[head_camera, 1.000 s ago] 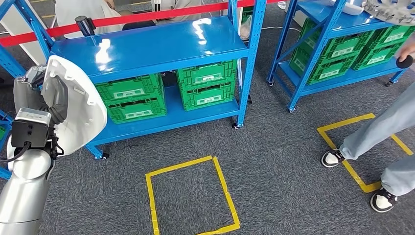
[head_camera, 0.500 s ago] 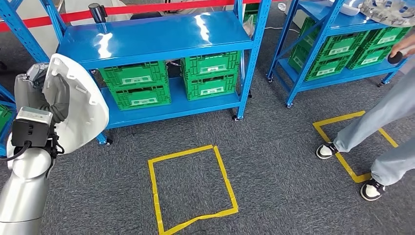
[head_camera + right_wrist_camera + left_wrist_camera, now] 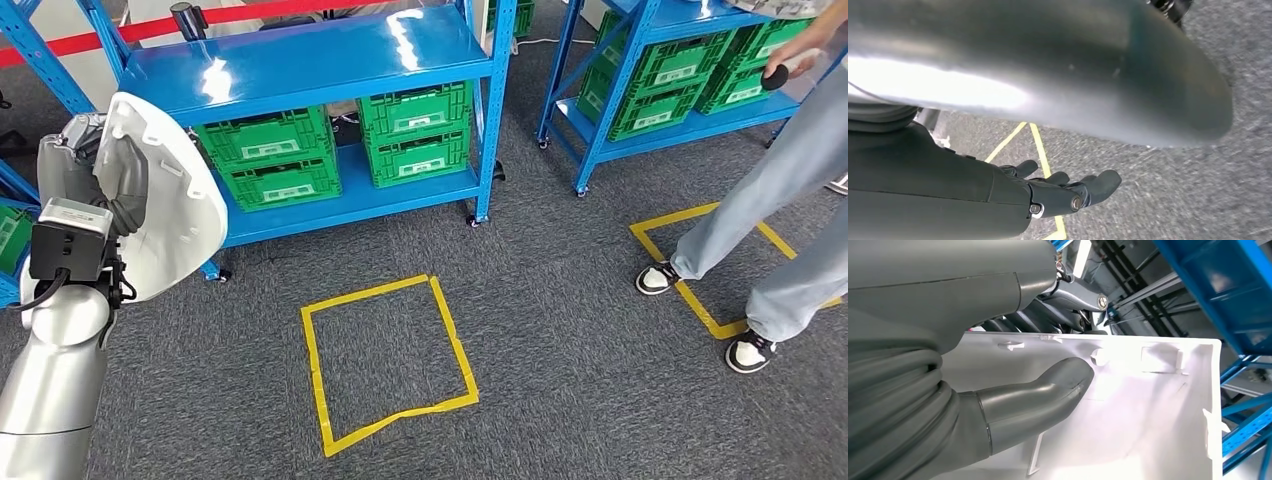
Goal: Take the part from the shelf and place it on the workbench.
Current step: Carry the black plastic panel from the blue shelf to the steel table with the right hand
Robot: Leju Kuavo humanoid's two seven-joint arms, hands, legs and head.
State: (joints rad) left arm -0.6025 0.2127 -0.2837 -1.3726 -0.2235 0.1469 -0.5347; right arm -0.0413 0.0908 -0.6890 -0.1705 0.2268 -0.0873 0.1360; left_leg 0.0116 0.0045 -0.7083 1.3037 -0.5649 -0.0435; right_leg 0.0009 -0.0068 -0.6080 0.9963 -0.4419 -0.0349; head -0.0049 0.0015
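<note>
My left hand (image 3: 105, 185) holds a large white curved plastic part (image 3: 175, 215) upright at the left of the head view, in front of the blue shelf (image 3: 300, 60). In the left wrist view the grey thumb (image 3: 1048, 390) presses on the part's white inner face (image 3: 1138, 410) while the darker fingers wrap behind its edge. My right hand (image 3: 1063, 192) hangs over the grey carpet, fingers apart and holding nothing.
Green crates (image 3: 340, 145) fill the blue shelf's lower level. A second blue shelf (image 3: 660, 70) with green crates stands at the right. A yellow tape square (image 3: 385, 360) marks the carpet. A person's legs (image 3: 770, 230) stand on another tape square (image 3: 700, 260).
The whole scene has slid up and to the left, so the camera has moved. The part stays in my left hand. The person's legs have shifted slightly.
</note>
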